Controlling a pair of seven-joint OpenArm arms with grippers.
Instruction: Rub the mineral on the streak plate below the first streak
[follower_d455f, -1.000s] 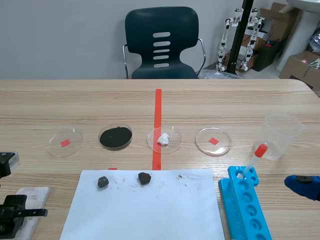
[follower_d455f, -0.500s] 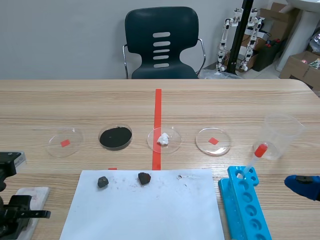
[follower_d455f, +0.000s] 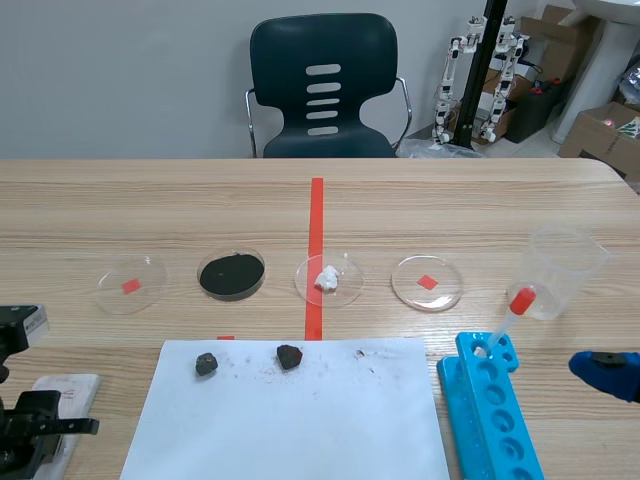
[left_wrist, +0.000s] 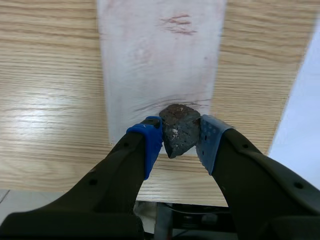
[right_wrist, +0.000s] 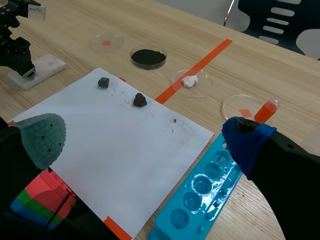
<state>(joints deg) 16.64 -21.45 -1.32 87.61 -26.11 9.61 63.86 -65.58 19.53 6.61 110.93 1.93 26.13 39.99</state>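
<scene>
- Scene view: my left arm (follower_d455f: 25, 430) stands low at the near left corner of the light wooden worktop (follower_d455f: 450, 200), over the white rectangular streak plate (follower_d455f: 75, 385).
- Just beside the plate lies a white sheet of paper (follower_d455f: 300, 425) carrying two loose dark lumps (follower_d455f: 206, 364).
- Beyond the paper runs a row of clear round dishes (follower_d455f: 131, 284). Two of them hold a red square, one holds black powder and one a white lump.
- On the right stand a blue plastic tube rack (follower_d455f: 495, 420), a red-bulbed dropper (follower_d455f: 515, 305) and a clear plastic beaker (follower_d455f: 568, 265).
- My right fingers (follower_d455f: 600, 368) show only as a blue tip at the right edge, near the rack.
- Left wrist view: my left fingers (left_wrist: 146, 147) are clamped on a dark brown rough mineral chunk (left_wrist: 179, 129), with a blue pad pressed to each side of it.
- The chunk sits at the near end of the streak plate. I cannot tell whether it touches the surface.
- A reddish streak (left_wrist: 177, 22) marks the plate's far end, well apart from the chunk. A faint dark line lies just beside the chunk.
- Right wrist view: my right fingers are spread wide and hold nothing. One pad is grey-green, the other blue.
- They hang well to the right of the paper, with the rack beside the blue pad.
</scene>
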